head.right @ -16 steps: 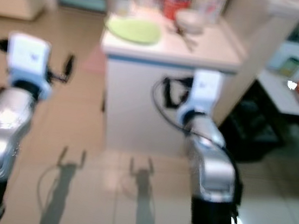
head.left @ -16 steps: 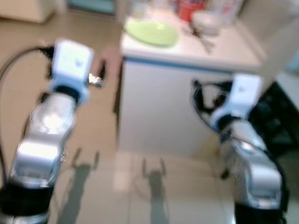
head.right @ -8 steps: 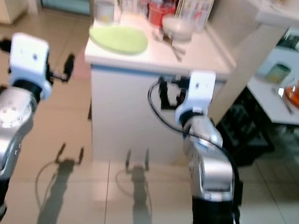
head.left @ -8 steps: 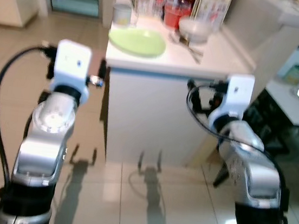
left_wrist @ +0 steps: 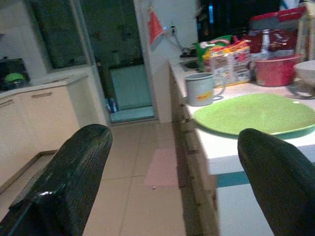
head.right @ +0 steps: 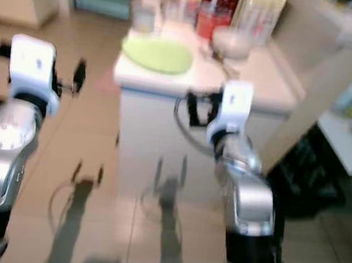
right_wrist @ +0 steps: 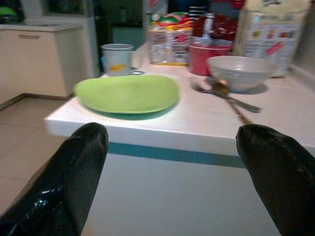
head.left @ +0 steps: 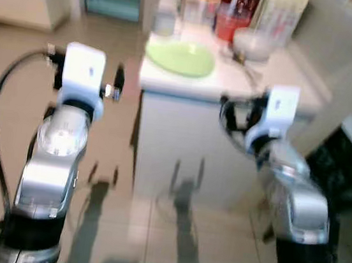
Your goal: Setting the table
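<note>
Your flat, round lime-green plate [right_wrist: 129, 93] lies near the front left corner of the white counter [right_wrist: 206, 123], upper centre of the head view. Behind it stand a grey mug [right_wrist: 117, 59] and a red bowl [right_wrist: 209, 57]; to its right, a white bowl [right_wrist: 241, 72] with metal cutlery [right_wrist: 227, 97] in front. Your left gripper [left_wrist: 167, 187] and right gripper [right_wrist: 172, 182] are both spread wide and empty, short of the counter edge.

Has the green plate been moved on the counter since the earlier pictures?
No. The green plate lies at the same corner of the white counter, beside the grey mug and the white bowl, as before; only the camera has shifted.
</note>
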Robot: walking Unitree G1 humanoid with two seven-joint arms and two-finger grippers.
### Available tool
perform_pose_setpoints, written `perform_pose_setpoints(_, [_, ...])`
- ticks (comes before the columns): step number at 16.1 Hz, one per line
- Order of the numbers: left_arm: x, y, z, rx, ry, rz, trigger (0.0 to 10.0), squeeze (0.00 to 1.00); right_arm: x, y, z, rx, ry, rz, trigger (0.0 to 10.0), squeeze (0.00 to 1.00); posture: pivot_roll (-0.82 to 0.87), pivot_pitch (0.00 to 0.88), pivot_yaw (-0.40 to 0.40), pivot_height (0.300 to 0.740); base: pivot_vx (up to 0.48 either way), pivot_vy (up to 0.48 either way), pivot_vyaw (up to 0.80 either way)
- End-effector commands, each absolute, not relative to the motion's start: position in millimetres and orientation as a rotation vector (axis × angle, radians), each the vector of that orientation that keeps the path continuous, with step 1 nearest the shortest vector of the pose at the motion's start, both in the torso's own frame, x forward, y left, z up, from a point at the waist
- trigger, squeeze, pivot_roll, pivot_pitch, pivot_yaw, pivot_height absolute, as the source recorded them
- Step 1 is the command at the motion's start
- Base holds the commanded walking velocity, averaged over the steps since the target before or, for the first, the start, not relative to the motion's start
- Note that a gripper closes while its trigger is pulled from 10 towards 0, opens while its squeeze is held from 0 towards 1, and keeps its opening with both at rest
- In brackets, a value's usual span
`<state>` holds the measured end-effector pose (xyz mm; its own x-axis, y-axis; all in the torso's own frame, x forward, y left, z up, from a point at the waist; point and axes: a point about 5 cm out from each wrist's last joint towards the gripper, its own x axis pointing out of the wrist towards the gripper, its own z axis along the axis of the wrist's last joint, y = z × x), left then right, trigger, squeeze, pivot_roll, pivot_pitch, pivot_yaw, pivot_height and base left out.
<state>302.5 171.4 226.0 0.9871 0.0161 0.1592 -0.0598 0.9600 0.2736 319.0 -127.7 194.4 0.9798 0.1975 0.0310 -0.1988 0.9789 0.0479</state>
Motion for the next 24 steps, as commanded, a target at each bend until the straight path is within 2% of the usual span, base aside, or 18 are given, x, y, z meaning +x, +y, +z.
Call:
perform_pose_setpoints(1, [302.8, 160.1, 227.5, 0.280, -0.170, -0.001, 10.0, 0.00, 319.8, -140.0, 196.0, 0.046, -0.038, 0.155, 10.0, 0.00, 0.05, 0.000, -0.085, 0.740, 0.337, 0.000, 0.00])
perform_pose_setpoints(17, [303.0, 160.3, 225.4, 0.287, -0.164, -0.009, 10.0, 0.00, 319.0, -134.5, 195.4, 0.024, -0.036, 0.208, 10.0, 0.00, 0.05, 0.000, -0.084, 0.740, 0.337, 0.000, 0.00])
perform_pose_setpoints(20, [303.0, 159.8, 225.5, 0.288, -0.164, -0.009, 10.0, 0.00, 318.7, -133.2, 195.6, 0.014, -0.037, 0.214, 10.0, 0.00, 0.05, 0.000, -0.084, 0.740, 0.335, 0.000, 0.80])
perform_pose_setpoints(24, [302.9, 159.8, 224.9, 0.291, -0.162, -0.011, 10.0, 0.00, 318.6, -137.2, 195.4, 0.053, -0.042, 0.187, 10.0, 0.00, 0.05, 0.000, -0.084, 0.740, 0.334, 0.000, 0.00])
